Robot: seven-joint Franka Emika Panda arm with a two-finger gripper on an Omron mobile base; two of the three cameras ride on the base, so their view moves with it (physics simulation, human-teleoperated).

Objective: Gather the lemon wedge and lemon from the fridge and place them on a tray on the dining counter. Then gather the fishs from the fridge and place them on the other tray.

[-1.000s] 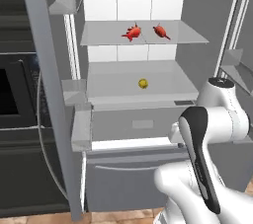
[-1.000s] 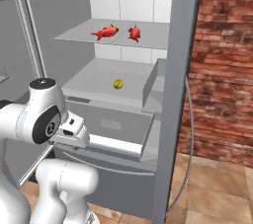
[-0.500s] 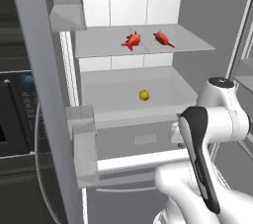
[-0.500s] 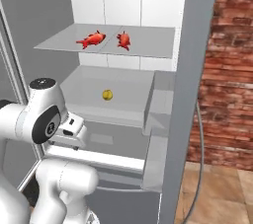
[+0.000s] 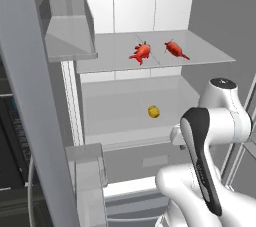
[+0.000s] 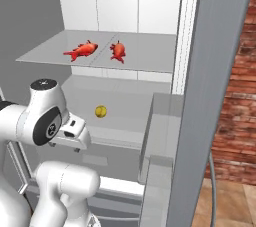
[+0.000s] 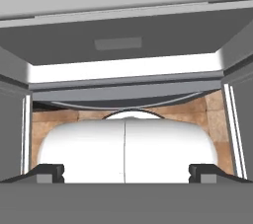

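The fridge [image 5: 150,1] stands open in front of the robot, its grey door [image 5: 30,121] at the far left with a boxy door bin [image 5: 67,26] jutting toward the shelves. That bin and the door edge look like the first hazard: an arm swinging in from low on the right could clip them.

On the upper shelf [image 5: 210,56], a thin pale grey slab, lie the two fish [image 5: 141,52], red-orange, spiky with fins and pointed tails, just beside each other but apart. The shelf below carries the lemon [image 5: 154,111], a small smooth yellow ball sitting alone near the front edge. Being round on a slick flat shelf, it could roll away if a fingertip nudges it off-centre, perhaps off the lip. No lemon wedge can be made out.

The arm [image 5: 210,136], glossy white with dark joints, is folded low at the near right. In the hand view the gripper [image 7: 126,171] points down toward the fridge's lower front and tiled floor, its fingers spread wide and holding nothing. Raising it from there should keep it clear of the underside of the lower shelf and the drawer front [image 6: 95,161].
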